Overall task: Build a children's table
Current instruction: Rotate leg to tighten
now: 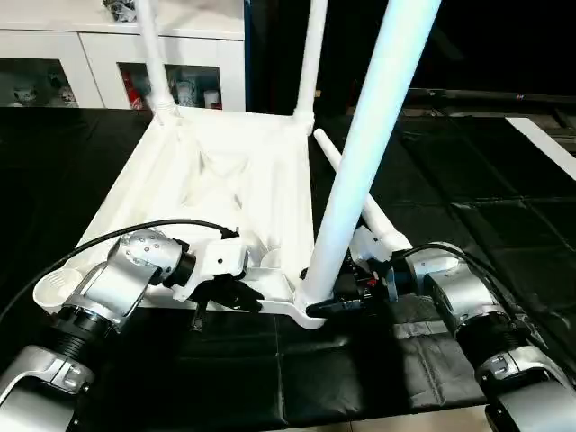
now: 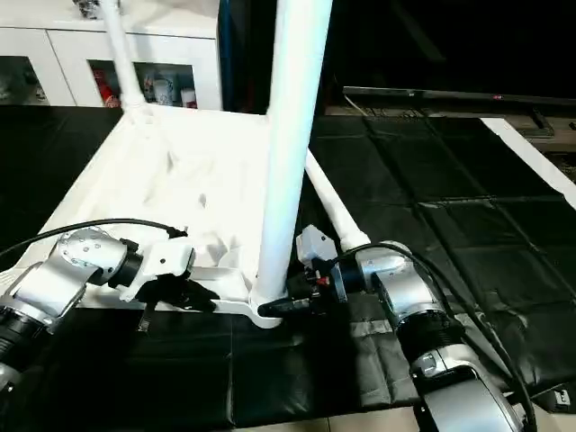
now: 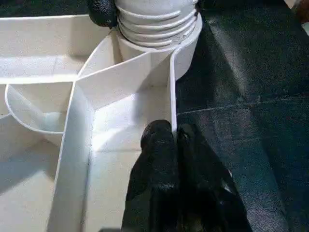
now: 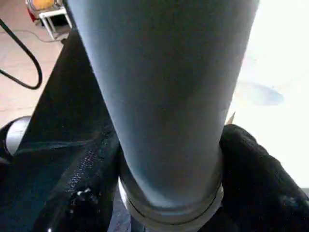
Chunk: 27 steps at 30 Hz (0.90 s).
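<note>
The children's table top (image 1: 225, 180) lies upside down on the black mat, ribbed underside up. Two white legs (image 1: 153, 54) (image 1: 310, 54) stand in its far corners. A third leg (image 1: 369, 153) stands upright in the near right corner socket, its threaded end (image 3: 154, 24) sitting in the socket. My right gripper (image 1: 328, 304) is shut around that leg's base, with black fingers (image 4: 256, 174) on both sides of it. My left gripper (image 1: 236, 295) is shut on the thin rim wall (image 3: 171, 92) of the top's near edge. Another leg (image 1: 360, 202) lies loose on the mat to the right.
The near left corner socket (image 1: 56, 290) stands open. A white cabinet with glass doors (image 1: 90, 54) runs behind the table top. A white strip (image 1: 544, 135) edges the mat at the far right. A black cable (image 1: 135, 229) arcs over my left forearm.
</note>
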Tool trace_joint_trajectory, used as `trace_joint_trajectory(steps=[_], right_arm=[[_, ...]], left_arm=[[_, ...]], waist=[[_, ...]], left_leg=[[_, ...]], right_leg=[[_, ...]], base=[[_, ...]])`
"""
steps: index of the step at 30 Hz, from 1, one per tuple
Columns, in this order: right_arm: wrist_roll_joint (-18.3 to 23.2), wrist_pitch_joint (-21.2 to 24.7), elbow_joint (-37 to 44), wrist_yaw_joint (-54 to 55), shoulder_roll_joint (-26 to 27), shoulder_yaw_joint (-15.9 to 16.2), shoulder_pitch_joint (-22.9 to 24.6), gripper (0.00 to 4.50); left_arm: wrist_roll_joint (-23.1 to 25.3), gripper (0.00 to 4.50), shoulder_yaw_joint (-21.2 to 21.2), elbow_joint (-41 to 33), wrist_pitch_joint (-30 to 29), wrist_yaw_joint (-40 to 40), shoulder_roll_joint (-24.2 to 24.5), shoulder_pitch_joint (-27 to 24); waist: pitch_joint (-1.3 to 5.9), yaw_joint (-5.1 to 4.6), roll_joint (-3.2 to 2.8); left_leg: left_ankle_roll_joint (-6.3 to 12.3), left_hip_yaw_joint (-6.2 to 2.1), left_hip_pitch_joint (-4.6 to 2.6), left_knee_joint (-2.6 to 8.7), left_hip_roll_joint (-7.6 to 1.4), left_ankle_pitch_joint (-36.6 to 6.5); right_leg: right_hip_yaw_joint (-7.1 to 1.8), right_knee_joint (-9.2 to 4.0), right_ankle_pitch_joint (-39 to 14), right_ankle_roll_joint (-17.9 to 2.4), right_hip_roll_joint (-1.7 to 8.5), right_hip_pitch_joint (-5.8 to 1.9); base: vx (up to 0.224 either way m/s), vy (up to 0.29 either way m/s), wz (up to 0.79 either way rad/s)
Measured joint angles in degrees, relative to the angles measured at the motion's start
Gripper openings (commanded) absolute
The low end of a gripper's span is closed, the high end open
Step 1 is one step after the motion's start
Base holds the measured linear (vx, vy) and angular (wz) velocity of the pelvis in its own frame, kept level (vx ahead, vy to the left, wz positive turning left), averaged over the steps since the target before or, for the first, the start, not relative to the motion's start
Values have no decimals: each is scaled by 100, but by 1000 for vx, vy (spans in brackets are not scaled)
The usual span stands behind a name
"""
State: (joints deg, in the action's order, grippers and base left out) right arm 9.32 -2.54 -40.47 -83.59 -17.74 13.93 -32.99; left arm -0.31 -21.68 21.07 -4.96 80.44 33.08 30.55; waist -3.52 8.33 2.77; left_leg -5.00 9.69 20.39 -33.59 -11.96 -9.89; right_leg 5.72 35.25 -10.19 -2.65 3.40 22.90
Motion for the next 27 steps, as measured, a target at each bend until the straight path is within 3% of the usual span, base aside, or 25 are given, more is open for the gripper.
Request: trace_joint_trajectory(steps=[6,11,17,21,24,27], right_arm=[[26,500,175,908,213,-382,206,266],[-16,934,101,2790,809,-986,220,266],[-46,990,-202,4642,1516,-1366,-25,265],[-153,1013,-305,5283,1735,-1373,-179,265],[-215,1097,-290,5393,1803,-1429,-218,337],[-216,1087,-280,5469,1894,-1475,-217,356]], left_arm=[[-35,0,273,-36,-914,-717,-381,-25],[89,0,626,-454,-1967,-2009,-949,-233],[378,0,986,-1039,-2987,-3337,-1745,-492],[450,0,991,-1201,-3289,-3682,-1926,-499],[452,0,948,-1255,-3351,-3760,-1917,-497],[476,0,912,-1321,-3412,-3781,-1895,-497]], waist=[[2,-30,-4],[4,-330,0],[6,-518,6],[6,-543,6],[6,-512,6],[6,-507,5]], left_leg=[[-1,1,-10,-9,0,0],[-6,-7,-31,-3,2,2],[-8,-9,-38,8,0,1],[-8,-8,-34,8,2,-2],[-8,-9,-35,9,2,-2],[-8,-9,-35,9,2,-2]], right_leg=[[-3,7,4,-6,1,-6],[0,8,-9,22,0,-7],[6,6,-6,21,-3,9],[4,-4,-6,21,-3,10],[4,-3,-5,20,-3,12],[4,-4,-3,20,-3,13]], base=[[0,0,0],[0,0,0],[0,0,0],[0,0,0],[0,0,0],[0,0,0]])
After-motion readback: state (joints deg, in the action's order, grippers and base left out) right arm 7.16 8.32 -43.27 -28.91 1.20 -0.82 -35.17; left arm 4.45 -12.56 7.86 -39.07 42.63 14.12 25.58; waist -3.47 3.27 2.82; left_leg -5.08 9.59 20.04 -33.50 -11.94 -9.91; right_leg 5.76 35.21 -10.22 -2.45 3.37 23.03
